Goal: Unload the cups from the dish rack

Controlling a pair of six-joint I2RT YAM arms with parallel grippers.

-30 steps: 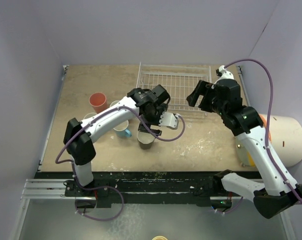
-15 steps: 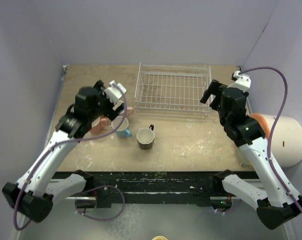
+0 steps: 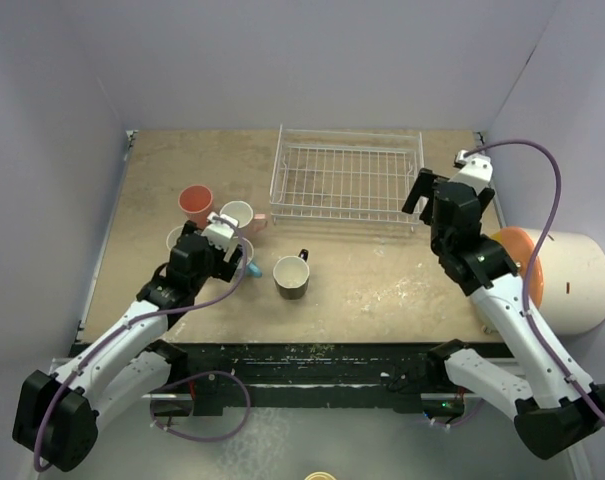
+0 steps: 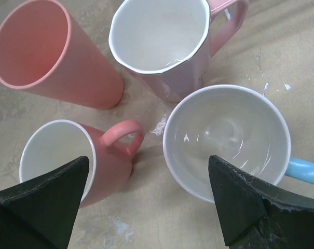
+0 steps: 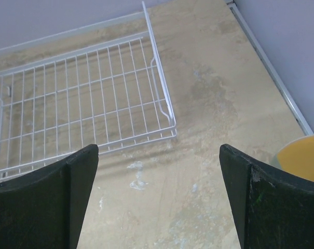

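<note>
While left claw (image 4: 149,165), right claw (image 5: 158,154) gape released, blue cup (image 4: 227,140) handle cropped; dish rack (image 5: 94,98) too.

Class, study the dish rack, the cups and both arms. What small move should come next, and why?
Probably raise the left gripper straight up, away from the cups. The dish rack looks empty and five cups stand on the table. The left gripper and the right gripper both have open fingers holding nothing, so nothing seems left to unload.

White dish rack (image 3: 342,212), black cup (image 3: 292,278), light blue cup (image 4: 227,139), salmon cup (image 3: 195,205), tan table (image 3: 402,285)
</note>
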